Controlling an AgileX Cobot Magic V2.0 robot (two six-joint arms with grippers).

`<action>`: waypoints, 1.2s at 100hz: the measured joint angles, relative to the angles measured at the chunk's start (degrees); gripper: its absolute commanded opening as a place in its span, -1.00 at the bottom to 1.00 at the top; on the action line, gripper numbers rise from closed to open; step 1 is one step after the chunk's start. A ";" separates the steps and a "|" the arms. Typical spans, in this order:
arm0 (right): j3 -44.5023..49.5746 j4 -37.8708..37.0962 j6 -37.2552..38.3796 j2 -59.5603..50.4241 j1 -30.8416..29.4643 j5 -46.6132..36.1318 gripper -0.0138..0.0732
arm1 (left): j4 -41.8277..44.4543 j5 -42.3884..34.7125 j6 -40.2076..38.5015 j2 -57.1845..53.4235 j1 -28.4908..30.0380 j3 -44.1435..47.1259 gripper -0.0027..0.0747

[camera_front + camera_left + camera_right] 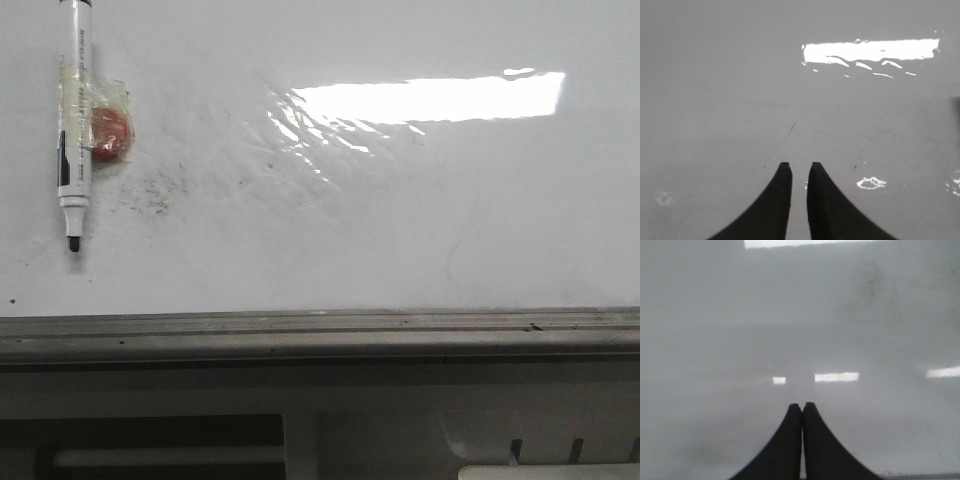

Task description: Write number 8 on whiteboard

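Observation:
The whiteboard [400,220] is glossy white with faint grey smudges and fills the front view. No number 8 shows on it in any view. A white marker [75,110] with a black tip lies on the board at the far left, tip toward the rail, taped to a red lump [110,132]. Neither gripper shows in the front view. My left gripper [799,167] hovers over the board [740,100] with a narrow gap between its fingers and nothing in it. My right gripper [802,406] is shut and empty over the board [740,330].
A grey metal rail [320,330] runs along the board's near edge, with the robot's base below it. A bright glare patch [430,97] lies on the upper middle of the board. A short dark stroke [790,131] marks the board ahead of the left fingers.

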 measured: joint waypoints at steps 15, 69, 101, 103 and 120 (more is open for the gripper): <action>0.00 0.03 0.00 1.06 0.00 0.00 -0.83 | -0.89 -2.57 0.00 2.89 0.00 0.49 0.03; 0.00 0.47 0.00 1.14 0.00 0.48 -0.83 | -4.57 -18.80 0.00 19.74 -17.71 0.87 0.02; 0.00 0.47 -0.11 1.14 0.00 1.06 -0.83 | -7.97 -28.03 0.00 29.66 -35.39 0.74 0.02; 0.00 0.47 -0.20 1.14 0.00 1.06 -0.83 | -8.05 -28.66 0.00 30.34 -36.10 0.74 0.02; 0.00 0.47 -0.20 1.14 0.00 1.06 -0.83 | -8.71 -32.93 0.00 36.87 -40.26 0.49 0.02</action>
